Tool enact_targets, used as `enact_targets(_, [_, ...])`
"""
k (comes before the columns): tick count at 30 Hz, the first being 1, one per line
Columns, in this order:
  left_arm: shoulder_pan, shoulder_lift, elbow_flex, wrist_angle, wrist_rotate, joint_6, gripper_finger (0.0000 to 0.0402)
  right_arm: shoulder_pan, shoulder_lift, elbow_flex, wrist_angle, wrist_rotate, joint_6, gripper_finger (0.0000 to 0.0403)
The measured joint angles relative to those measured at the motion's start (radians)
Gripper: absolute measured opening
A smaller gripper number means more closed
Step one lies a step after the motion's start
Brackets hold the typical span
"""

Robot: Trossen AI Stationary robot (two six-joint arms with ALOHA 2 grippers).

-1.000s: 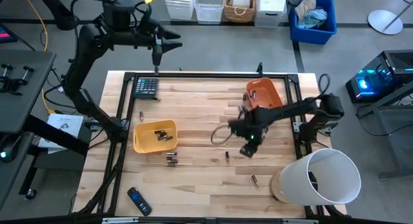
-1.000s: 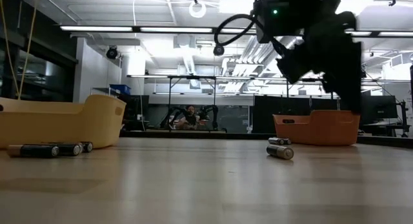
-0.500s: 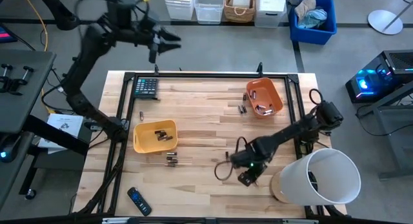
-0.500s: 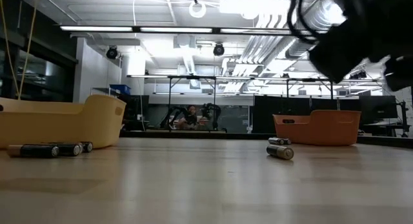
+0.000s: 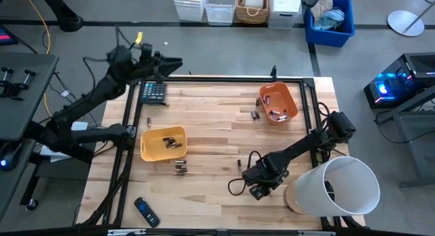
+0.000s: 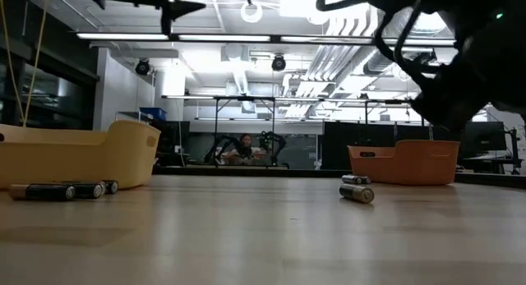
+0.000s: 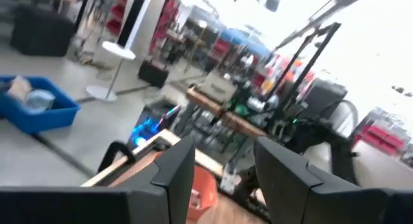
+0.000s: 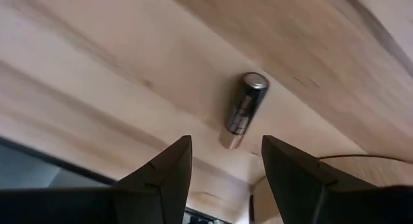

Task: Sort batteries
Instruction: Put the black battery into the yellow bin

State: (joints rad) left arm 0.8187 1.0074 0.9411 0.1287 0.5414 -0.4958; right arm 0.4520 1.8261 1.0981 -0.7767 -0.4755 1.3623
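Batteries lie scattered on the wooden table: a cluster [image 5: 181, 168] by the yellow bin [image 5: 163, 143], one [image 5: 239, 164] mid-table, a pair [image 5: 255, 115] by the orange bin [image 5: 277, 103], one [image 5: 149, 121] at far left. Both bins hold batteries. My right gripper [image 5: 257, 191] is low over the near right part of the table and open; in its wrist view one battery [image 8: 245, 111] lies flat on the wood just ahead of the gripper [image 8: 222, 153], untouched. My left gripper [image 5: 173, 61] hangs open in the air above the far left corner, its fingers apart in the left wrist view [image 7: 222, 166].
A calculator [image 5: 153, 91] sits at the far left corner and a remote [image 5: 145, 211] at the near left edge. A white bucket [image 5: 340, 187] stands close to my right arm at the near right corner. A cable loop [image 5: 238, 185] trails beside the right gripper.
My right gripper has swung from the table's middle beside the orange bin toward the near right edge and dropped low over a lone battery. My left arm has folded downward, bringing its gripper lower over the far left corner. No battery has moved.
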Motion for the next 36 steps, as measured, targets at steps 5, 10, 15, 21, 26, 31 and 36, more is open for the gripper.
enact_targets(5, [0.001,-0.086,-0.058,0.018,-0.044,0.015,0.0147,-0.002,0.028,0.0,0.016,0.005,0.014,0.0183])
enact_targets(10, [0.0,-0.125,-0.061,0.006,-0.046,0.077,0.0147,0.006,0.111,0.005,0.007,-0.018,-0.016,0.0179])
enact_targets(15, [0.0,-0.15,-0.061,0.003,-0.047,0.113,0.0147,-0.029,0.134,0.005,-0.034,-0.018,-0.109,0.0095])
enact_targets(21, [0.001,-0.181,-0.061,0.033,-0.048,0.089,0.0147,-0.189,0.037,0.048,-0.144,0.264,-0.376,0.0034])
enact_targets(26, [0.0,-0.199,-0.059,0.09,-0.054,0.052,0.0147,-0.38,-0.066,0.155,-0.149,0.475,-0.576,0.0033])
enact_targets(31, [0.0,-0.194,-0.061,0.067,-0.056,0.061,0.0147,-0.56,-0.061,0.264,0.202,0.502,-0.801,0.0033])
enact_targets(36, [0.0,-0.204,-0.061,0.076,-0.053,-0.033,0.0147,-0.605,0.096,0.409,0.45,0.358,-0.985,0.0033])
